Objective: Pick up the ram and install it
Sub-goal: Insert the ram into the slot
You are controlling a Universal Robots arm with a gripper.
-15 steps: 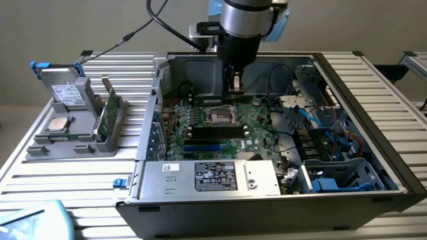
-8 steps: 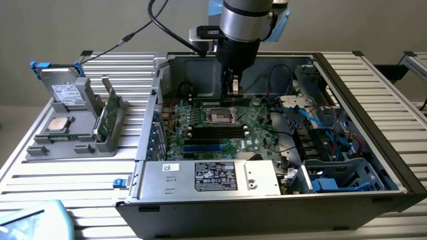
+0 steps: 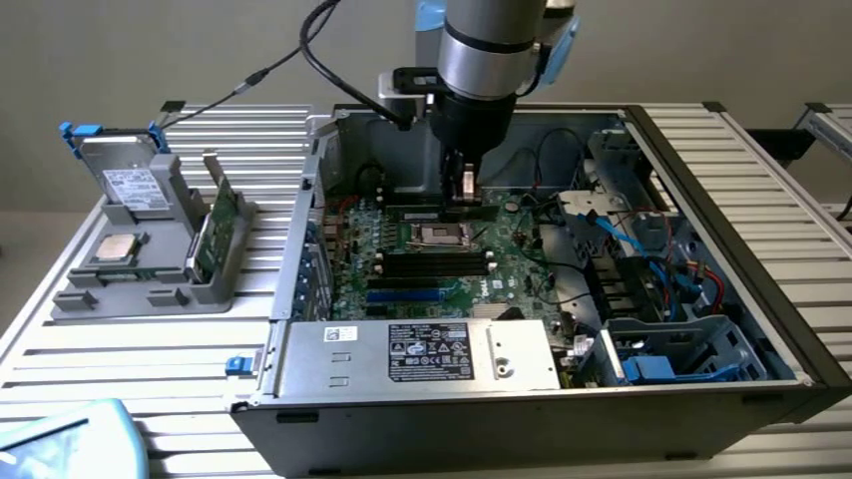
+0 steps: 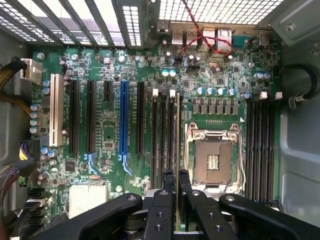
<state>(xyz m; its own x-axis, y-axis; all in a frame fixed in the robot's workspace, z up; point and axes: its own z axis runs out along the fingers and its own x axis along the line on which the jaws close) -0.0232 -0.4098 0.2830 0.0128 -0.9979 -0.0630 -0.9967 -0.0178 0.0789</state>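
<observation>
We see the pincer (image 4: 176,176) pinched narrow around the ram (image 4: 178,132), held edge-on over the DIMM slots (image 4: 163,140) on the mobo (image 4: 107,130), just beside the empty CPU socket (image 4: 212,162). Pickup done; we judge seating unfinished.

The computer case (image 3: 785,339) lies open on the table (image 3: 174,369), motherboard (image 3: 513,261) on its floor, power supply (image 3: 426,349) at the near edge, and a parts holder (image 3: 147,294) stands outside it on the exterior view's left. Over the board hangs the gripper (image 4: 176,175), the ram (image 4: 177,130) between its fingers (image 4: 169,182), right above the memory slots (image 4: 162,140) beside the processor socket (image 4: 214,160).
</observation>
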